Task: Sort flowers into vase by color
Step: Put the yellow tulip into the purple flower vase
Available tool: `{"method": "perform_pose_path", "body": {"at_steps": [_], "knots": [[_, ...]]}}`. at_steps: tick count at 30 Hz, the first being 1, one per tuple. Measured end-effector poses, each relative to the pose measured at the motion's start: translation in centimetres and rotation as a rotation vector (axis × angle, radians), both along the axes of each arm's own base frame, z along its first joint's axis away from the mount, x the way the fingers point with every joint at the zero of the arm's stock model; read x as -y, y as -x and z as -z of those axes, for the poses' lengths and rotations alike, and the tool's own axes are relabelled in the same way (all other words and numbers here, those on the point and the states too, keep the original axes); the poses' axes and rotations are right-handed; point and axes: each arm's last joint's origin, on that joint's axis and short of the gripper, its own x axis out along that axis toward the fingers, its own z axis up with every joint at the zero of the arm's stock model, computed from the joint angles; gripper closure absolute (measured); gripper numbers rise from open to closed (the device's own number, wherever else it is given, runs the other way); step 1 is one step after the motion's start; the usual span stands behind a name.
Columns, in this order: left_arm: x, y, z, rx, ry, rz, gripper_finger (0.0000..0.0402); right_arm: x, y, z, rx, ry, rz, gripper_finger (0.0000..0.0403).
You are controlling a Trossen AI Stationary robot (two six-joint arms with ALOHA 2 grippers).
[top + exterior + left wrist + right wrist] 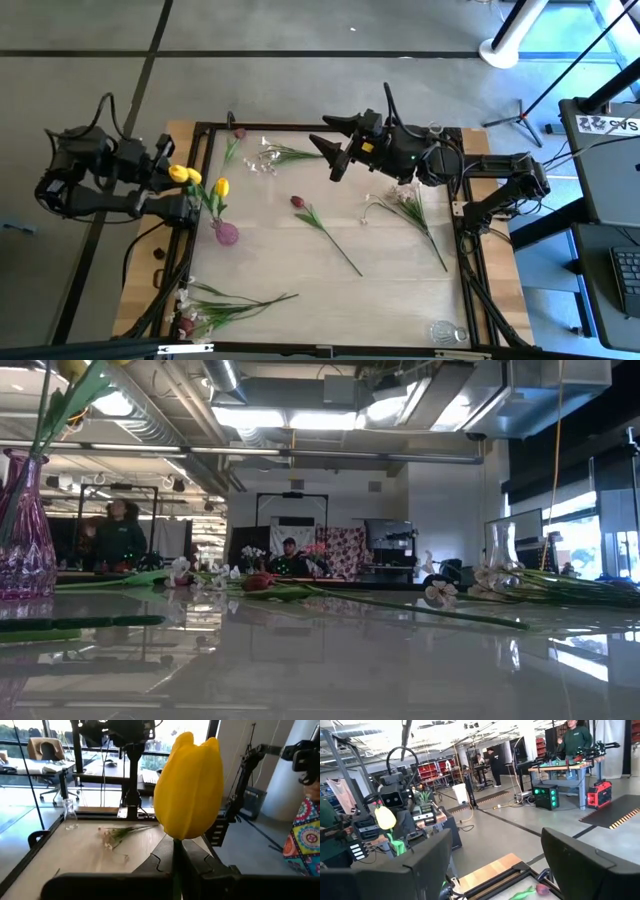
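Observation:
My left gripper [170, 166] is at the table's left edge, shut on a yellow tulip [189, 785], also seen from above [178, 173]. Its green stem slants down toward the purple vase [226, 233], where a second yellow tulip [220, 186] stands. In the low view green stems [40, 430] rise from that vase's neck [20, 460]. My right gripper [335, 155] hangs open, high over the far middle of the table, with nothing between its fingers [427, 865]. A dark red tulip [298, 203] and white sprays [400, 205] lie flat on the table. My left gripper pinches the tulip's stem [176, 851] just below the bloom between its two fingers. The fingers are about level and point toward the table's right side, lying across the stem. The tulip stands upright with its bloom above the fingers. The stem's lower end is hidden from this view.
More flowers lie at the far left [265, 155] and the near left corner [205, 305]. A clear glass vase [447, 332] stands at the near right corner. A black frame [465, 250] borders the table. People [118, 535] are in the room behind.

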Motion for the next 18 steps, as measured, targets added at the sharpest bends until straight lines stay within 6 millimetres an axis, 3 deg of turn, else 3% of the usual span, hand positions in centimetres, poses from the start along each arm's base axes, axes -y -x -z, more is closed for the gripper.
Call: {"method": "perform_pose_path", "body": {"at_steps": [9, 18], "knots": [[0.0, 0.0, 1.9, -0.186, 0.096, 0.002, 0.0385, 0.0, 0.0, 0.1, -0.013, 0.003, 0.005, 0.0097], [0.0, -0.2, 2.6, -0.256, 0.172, -0.028, 0.0311, 0.0, 0.0, 0.3, -0.039, 0.007, 0.005, 0.0097]]}}
